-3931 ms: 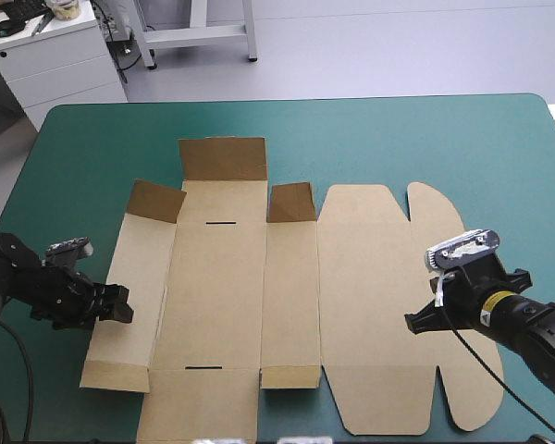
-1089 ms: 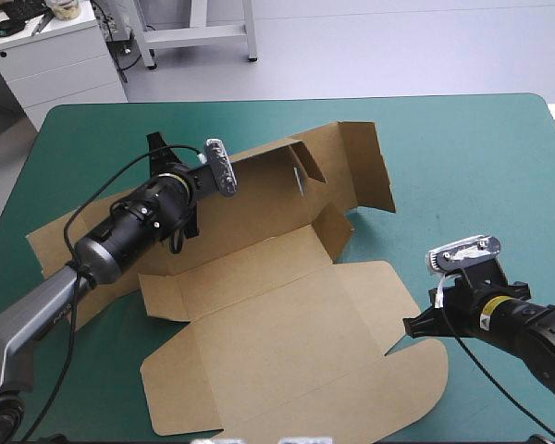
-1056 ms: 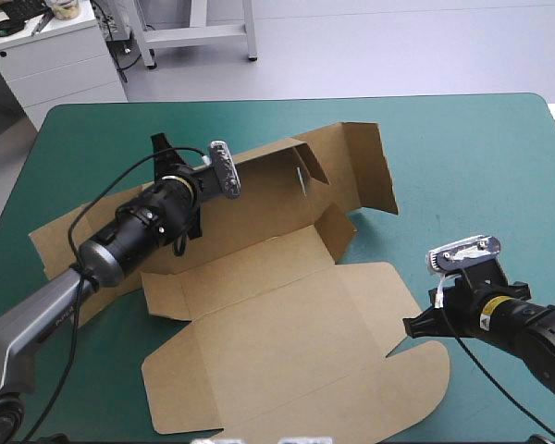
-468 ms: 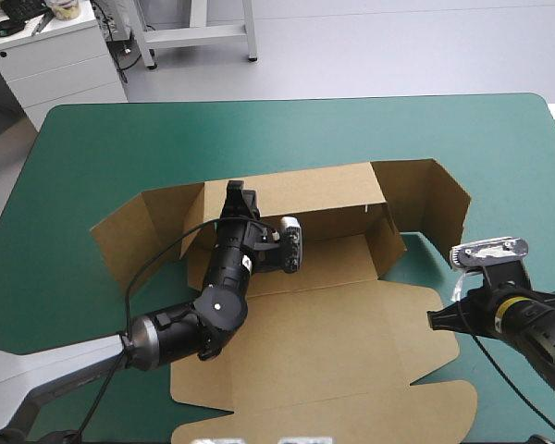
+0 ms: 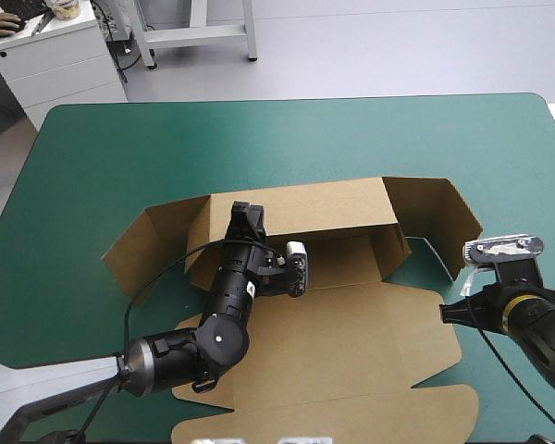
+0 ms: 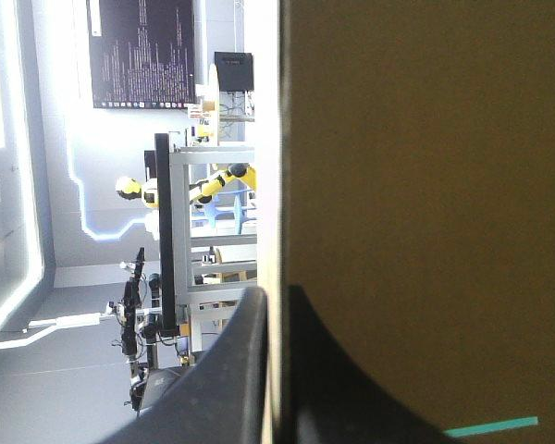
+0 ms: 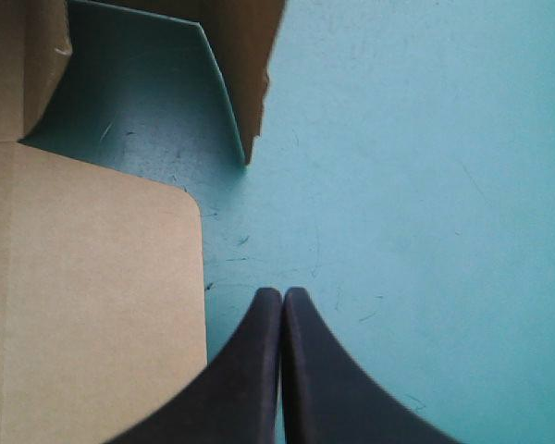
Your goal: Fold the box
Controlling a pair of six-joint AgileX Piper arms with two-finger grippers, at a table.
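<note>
Left jaws clamped on the box's raised far wall, board edge between them. Right jaws closed, just beside the box's flat lid, over the teal-green tabletop the box lies on.

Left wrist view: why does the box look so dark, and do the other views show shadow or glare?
Left wrist view: the box, clamped in the left hand, is backlit by the bright room, its near face in shade. Right wrist view: the raised board shades the teal-green cover beside it; no glare. High view: even light, soft shadows.
</note>
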